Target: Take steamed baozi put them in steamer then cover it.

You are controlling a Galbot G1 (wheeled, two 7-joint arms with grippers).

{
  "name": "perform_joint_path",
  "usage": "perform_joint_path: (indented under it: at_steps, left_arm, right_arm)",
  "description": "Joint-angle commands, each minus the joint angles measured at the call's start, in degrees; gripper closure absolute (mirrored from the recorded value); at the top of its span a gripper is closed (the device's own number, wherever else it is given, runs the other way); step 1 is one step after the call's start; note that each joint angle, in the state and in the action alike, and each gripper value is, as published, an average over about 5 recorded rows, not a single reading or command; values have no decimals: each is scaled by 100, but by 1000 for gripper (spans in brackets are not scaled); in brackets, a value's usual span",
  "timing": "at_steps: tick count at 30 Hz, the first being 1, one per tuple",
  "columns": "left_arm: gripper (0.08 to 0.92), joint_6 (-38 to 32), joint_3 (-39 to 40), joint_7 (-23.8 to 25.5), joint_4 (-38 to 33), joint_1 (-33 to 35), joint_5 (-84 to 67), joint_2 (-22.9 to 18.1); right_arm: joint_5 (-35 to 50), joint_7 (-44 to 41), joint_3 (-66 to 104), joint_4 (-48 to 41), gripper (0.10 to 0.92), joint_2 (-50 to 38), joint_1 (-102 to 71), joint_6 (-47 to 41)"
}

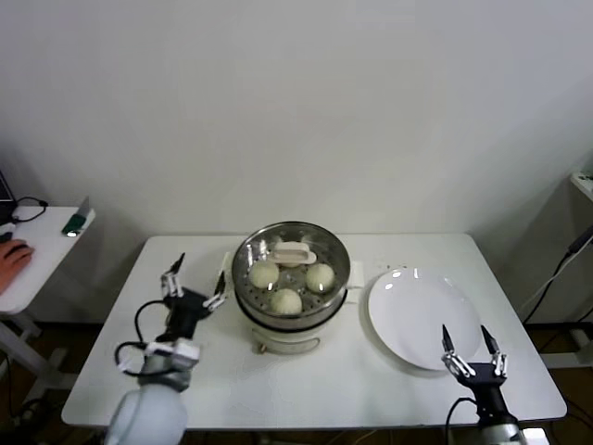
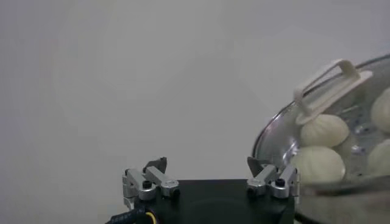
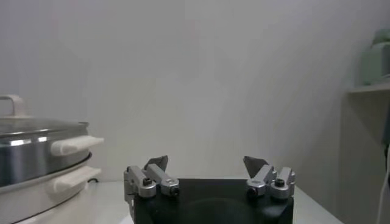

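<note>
The steel steamer (image 1: 251, 306) on its cream base stands at the table's middle. The glass cover (image 1: 324, 246) with its cream handle (image 1: 293, 252) lies on top of it. Three baozi (image 1: 286, 300) show through the glass; a fourth is hidden under the handle. My left gripper (image 1: 196, 278) is open and empty, just left of the steamer. In the left wrist view (image 2: 208, 167) the cover's handle (image 2: 329, 82) and baozi (image 2: 317, 163) show beside it. My right gripper (image 1: 472, 345) is open and empty, at the table's front right; the steamer (image 3: 36, 152) shows off to its side.
A flat white plate (image 1: 419, 317) lies right of the steamer, bare. A small side table (image 1: 37, 250) with a person's hand (image 1: 11, 260) stands at far left. A cable (image 1: 139, 334) runs along my left arm. A wall is behind.
</note>
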Motion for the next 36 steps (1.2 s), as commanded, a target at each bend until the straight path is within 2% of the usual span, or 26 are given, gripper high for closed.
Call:
perform_joint_path:
  at_steps: [1,14,36]
  left_arm:
    - [177,-2336,-1408,-190,574,1623,-3910,274]
    - [177,-3100,-725,-46,1196,1853,-3811,-164]
    - [177,-3443,-768,-53,1355,1790,-3816,-224]
  right_arm:
    - [-131,171,-89,-78,203,24,137,35]
    - [-247,204,-183,-320,203,79,138,-66]
    - [-231,156,-230,-376,203,115,110,-161]
